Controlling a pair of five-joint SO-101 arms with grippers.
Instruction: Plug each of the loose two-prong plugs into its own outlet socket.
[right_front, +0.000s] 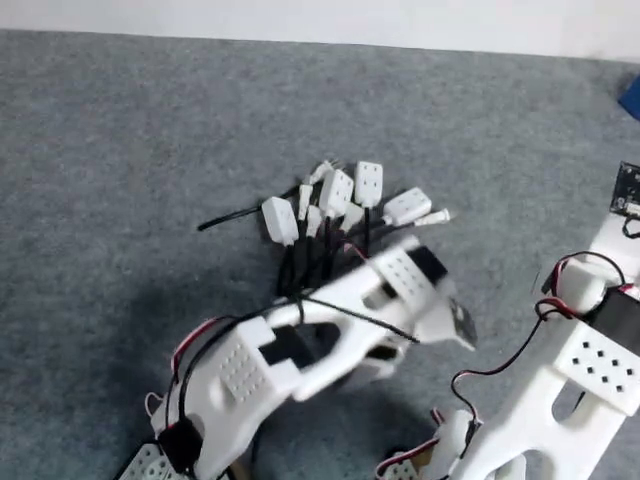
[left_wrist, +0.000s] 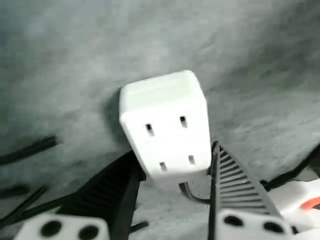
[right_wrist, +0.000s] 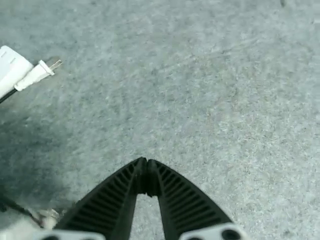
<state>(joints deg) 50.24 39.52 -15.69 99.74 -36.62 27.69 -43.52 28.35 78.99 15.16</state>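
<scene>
A bunch of white outlet sockets and two-prong plugs (right_front: 335, 195) on black cords lies mid-mat. My left gripper (left_wrist: 172, 170) is part open around one white outlet socket (left_wrist: 165, 125), whose slotted face is turned toward the wrist camera, a cord leaving its lower end. From above, the left arm (right_front: 300, 350) stretches from the near left up to the bunch. My right gripper (right_wrist: 147, 165) is shut with nothing in it, well above bare mat. A loose two-prong plug (right_wrist: 37, 72) lies beyond it beside a white socket (right_wrist: 9, 67); from above that plug (right_front: 432, 217) is at the bunch's right end.
The grey mat (right_front: 130, 150) has free room to the left and far side. The right arm (right_front: 580, 380) stands at the near right with red and black wires. A small circuit board (right_front: 627, 190) and a blue object (right_front: 632, 95) sit at the right edge.
</scene>
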